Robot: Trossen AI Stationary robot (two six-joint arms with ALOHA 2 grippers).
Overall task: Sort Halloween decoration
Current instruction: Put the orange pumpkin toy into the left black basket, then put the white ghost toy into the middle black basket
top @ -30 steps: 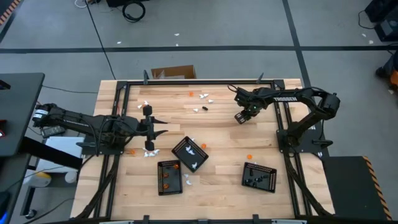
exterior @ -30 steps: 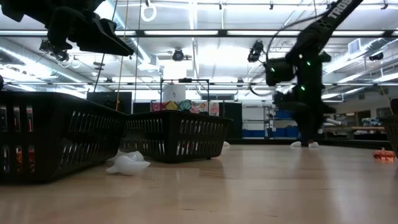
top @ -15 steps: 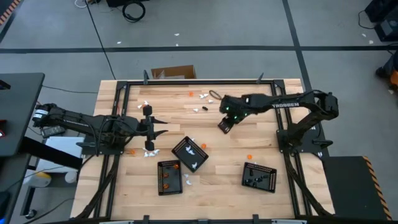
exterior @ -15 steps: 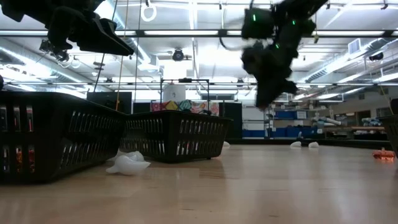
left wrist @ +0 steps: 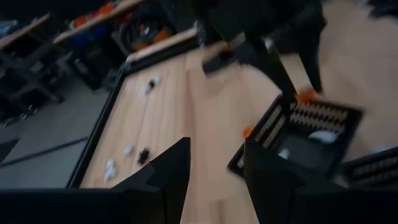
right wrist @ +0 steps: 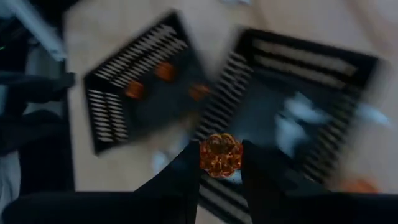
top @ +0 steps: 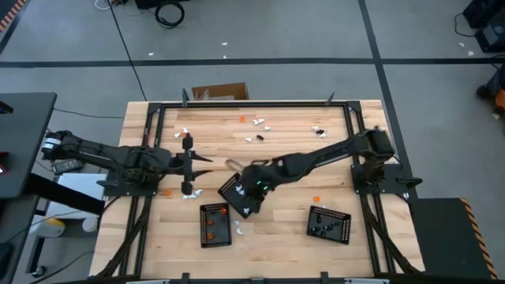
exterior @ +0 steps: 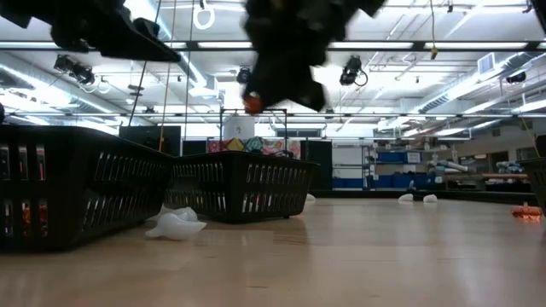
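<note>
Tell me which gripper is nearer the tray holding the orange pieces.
Right. The right gripper hangs above the neighbouring tray, just beside the tray with orange pieces. The left gripper waits farther back, toward the table's left side.

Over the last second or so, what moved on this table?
The right gripper, pinching an orange piece, swept from the far right across to above the middle tray. The left gripper, the other trays and the scattered pieces stayed put.

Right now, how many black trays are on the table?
3. One tilted tray under the right end effector, holding white pieces; one just nearer the front edge, holding orange pieces; one at front right, holding dark pieces. None looks hidden.
</note>
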